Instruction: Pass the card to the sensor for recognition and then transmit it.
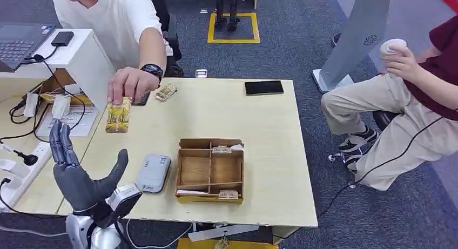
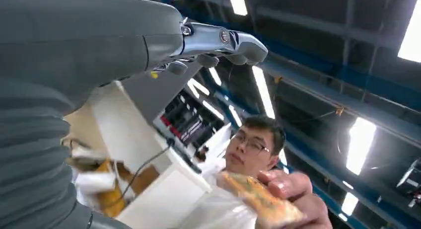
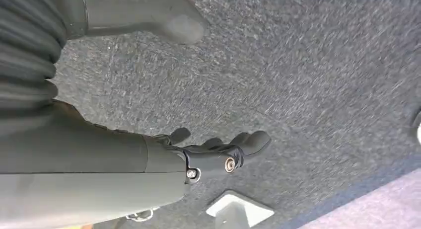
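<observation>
Yellow card (image 1: 118,117) in a person's hand (image 1: 127,85) near table edge (image 1: 92,146); left hand (image 1: 81,176) spread, empty; right hand (image 3: 164,154) seemingly empty.

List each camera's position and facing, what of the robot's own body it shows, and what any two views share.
Head view: high on the body, facing forward and down at the table; left hand raised, open, below the card a person holds out.
Left wrist view: behind the left hand, facing up at the ceiling lights and the person.
Right wrist view: behind the right hand, facing down at grey carpet.
Shared: head and left wrist views both show the card in the person's hand.
</observation>
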You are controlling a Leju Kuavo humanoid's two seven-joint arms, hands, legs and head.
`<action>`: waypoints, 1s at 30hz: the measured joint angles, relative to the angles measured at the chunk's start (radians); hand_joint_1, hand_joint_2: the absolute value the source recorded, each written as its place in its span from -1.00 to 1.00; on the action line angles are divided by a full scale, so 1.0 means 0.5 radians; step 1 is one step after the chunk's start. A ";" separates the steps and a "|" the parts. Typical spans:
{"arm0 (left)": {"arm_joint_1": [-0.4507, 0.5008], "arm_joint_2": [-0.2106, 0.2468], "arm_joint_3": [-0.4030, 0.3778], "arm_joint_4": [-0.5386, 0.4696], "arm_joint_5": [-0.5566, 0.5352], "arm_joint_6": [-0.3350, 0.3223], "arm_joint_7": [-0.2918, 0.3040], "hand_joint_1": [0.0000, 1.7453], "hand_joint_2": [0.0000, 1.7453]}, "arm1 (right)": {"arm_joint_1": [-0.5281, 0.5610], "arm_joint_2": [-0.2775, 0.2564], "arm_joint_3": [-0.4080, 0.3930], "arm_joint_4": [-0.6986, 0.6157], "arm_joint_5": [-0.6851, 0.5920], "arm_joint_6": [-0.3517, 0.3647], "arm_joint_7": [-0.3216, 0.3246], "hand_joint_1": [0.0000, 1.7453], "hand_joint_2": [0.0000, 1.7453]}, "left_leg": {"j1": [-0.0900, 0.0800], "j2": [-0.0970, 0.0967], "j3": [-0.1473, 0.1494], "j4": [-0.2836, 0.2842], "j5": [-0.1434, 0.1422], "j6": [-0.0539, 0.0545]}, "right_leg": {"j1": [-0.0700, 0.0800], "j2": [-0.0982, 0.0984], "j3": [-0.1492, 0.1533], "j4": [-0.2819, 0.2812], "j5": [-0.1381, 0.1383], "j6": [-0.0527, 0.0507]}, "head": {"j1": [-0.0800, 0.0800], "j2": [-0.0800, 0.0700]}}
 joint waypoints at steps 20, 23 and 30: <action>-0.481 -0.040 0.207 0.172 -0.534 0.001 0.213 1.00 1.00 | -0.001 -0.029 0.054 0.138 0.128 0.000 -0.039 -1.00 1.00 | 0.000 0.004 0.000 0.000 0.001 0.000 | 0.000 0.004 -0.002 0.000 0.003 -0.003 | -0.001 0.000; -0.498 -0.045 0.205 0.188 -0.456 0.001 0.188 1.00 1.00 | 0.003 -0.033 0.085 0.143 0.146 0.009 -0.038 -1.00 1.00 | 0.000 0.006 0.000 0.000 0.001 0.000 | 0.000 0.007 -0.004 0.000 0.002 -0.003 | 0.001 0.000; -0.506 -0.046 0.188 0.190 -0.422 0.001 0.182 1.00 1.00 | 0.015 -0.077 0.130 0.169 0.156 0.040 -0.008 -1.00 1.00 | 0.000 0.007 -0.001 0.000 0.000 -0.001 | 0.000 0.010 -0.006 0.000 0.002 -0.003 | 0.000 0.000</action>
